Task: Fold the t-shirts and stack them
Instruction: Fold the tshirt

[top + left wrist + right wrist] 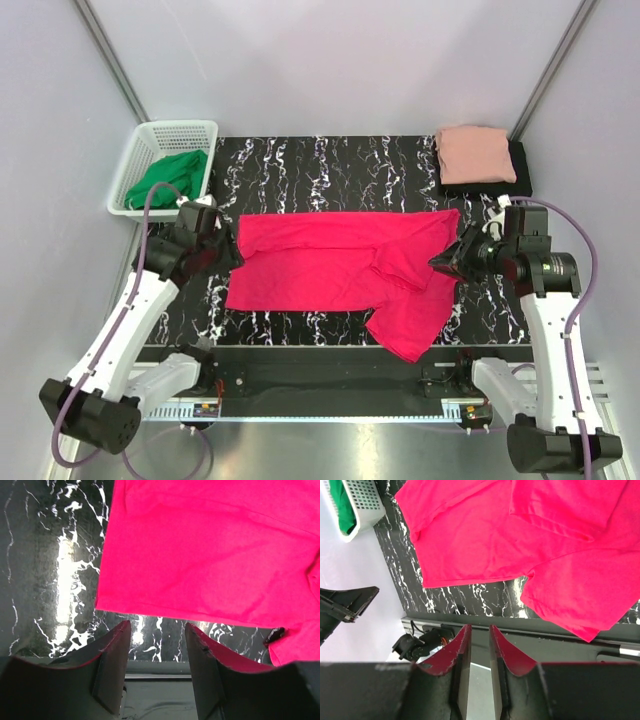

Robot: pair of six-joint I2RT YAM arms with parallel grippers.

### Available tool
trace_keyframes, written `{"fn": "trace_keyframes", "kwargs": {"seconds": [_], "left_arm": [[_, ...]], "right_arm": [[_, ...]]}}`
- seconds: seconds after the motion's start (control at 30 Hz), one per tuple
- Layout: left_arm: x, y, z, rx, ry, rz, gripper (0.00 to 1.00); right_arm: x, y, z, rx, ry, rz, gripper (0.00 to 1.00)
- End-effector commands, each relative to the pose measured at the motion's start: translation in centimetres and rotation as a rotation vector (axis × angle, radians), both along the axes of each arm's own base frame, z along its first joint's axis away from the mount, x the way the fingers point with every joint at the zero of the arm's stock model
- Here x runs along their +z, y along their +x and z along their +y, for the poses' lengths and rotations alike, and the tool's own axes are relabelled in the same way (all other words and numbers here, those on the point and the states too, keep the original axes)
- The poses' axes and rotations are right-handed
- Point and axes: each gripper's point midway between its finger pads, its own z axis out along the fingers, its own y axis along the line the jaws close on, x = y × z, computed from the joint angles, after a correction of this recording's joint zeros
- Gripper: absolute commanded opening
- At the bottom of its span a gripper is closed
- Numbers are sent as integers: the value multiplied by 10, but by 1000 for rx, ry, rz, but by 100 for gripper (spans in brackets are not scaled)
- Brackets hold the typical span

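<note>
Two empty ends here: my left gripper (157,630) has its jaws well apart, my right gripper (480,632) only narrowly parted. The bright crimson-pink cloth t-shirt (330,265) lies partly folded mid-way across the black marbled table (330,160), between them. A folded pale salmon-pink t-shirt (475,152) sits on the black t-shirt (520,178) at the far right corner.

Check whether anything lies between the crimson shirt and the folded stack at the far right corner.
Nothing visible does: only bare table separates the crimson-pink shirt from the salmon-pink shirt folded on the black shirt.
</note>
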Motion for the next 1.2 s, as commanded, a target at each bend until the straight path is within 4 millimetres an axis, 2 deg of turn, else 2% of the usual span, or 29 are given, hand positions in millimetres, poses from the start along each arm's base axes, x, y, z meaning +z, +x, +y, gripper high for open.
{"fn": "trace_keyframes", "kwargs": {"seconds": [0.0, 0.07, 0.1, 0.17, 0.2, 0.23, 0.27, 0.3, 0.33, 0.37, 0.4, 0.43, 0.47, 0.5, 0.53, 0.57, 0.6, 0.63, 0.67, 0.7, 0.77, 0.8, 0.83, 0.87, 0.9, 0.97, 1.17], "left_arm": [[-13, -2, -10, -34, -41, 31, 52], [-21, -2, -11, -39, -34, 54, 52], [-25, -1, -11, -41, -29, 65, 52], [-28, 13, -15, -54, -21, 61, 52], [-18, 27, -19, -63, -28, 21, 52], [-17, 35, -21, -67, -18, 19, 52], [-27, 45, -20, -63, 17, 60, 52], [-14, 61, -23, -61, 15, 33, 52], [-12, 77, -29, -71, 20, 39, 51], [-21, 78, -30, -76, 26, 69, 51], [-11, 92, -35, -79, 16, 44, 51], [-10, 99, -37, -82, 18, 43, 51], [-21, 108, -41, -92, 27, 79, 49], [-13, 122, -45, -95, 22, 58, 47], [-17, 128, -47, -96, 26, 77, 44], [-36, 136, -50, -97, 34, 134, 31], [-34, 149, -51, -85, 29, 131, 23], [-41, 151, -54, -86, 13, 168, 13], [-60, 158, -56, -80, -13, 227, 0], [-57, 169, -58, -75, -24, 218, 0], [-76, 177, -60, -67, -39, 266, 0], [-74, 187, -57, -58, -57, 259, 0], [-78, 189, -55, -53, -62, 279, 0], [-92, 190, -53, -44, -63, 319, 0], [-92, 195, -48, -30, -66, 328, 0], [-101, 199, -43, -29, -62, 346, 0], [-109, 212, -33, -31, -38, 341, 0]], "right_arm": [[-19, -7, 2, -6, 19, 103, 27], [-27, -6, -1, 3, -8, 121, 27], [-30, 2, -2, 8, -17, 120, 27], [-22, 22, -8, -5, -58, 100, 27], [-31, 40, -10, 4, -68, 140, 27], [-25, 57, -16, 6, -112, 117, 28], [-28, 69, -19, 12, -129, 132, 27], [-49, 86, -20, 27, -138, 217, 27], [-51, 108, -23, 47, -161, 225, 26], [-42, 116, -25, 42, -172, 185, 24], [-55, 133, -27, 38, -180, 205, 22], [-46, 148, -28, 35, -193, 173, 16], [-47, 156, -31, 33, -203, 178, 7], [-57, 165, -32, 34, -214, 204, 0], [-58, 175, -36, 18, -235, 201, 0], [-66, 179, -38, 18, -245, 225, 0], [-88, 181, -39, 25, -253, 301, 0], [-94, 186, -39, 42, -254, 313, 0], [-102, 188, -38, 54, -255, 337, 0], [-116, 192, -40, 59, -263, 368, 0], [-121, 202, -43, 57, -280, 355, 0], [-129, 207, -43, 56, -282, 368, 0], [-130, 211, -44, 47, -280, 371, 0], [-135, 212, -42, 51, -278, 385, 0], [-148, 211, -43, 56, -277, 426, 0], [-155, 214, -44, 59, -286, 441, 0], [-167, 233, -58, 42, -360, 429, 0]]}}
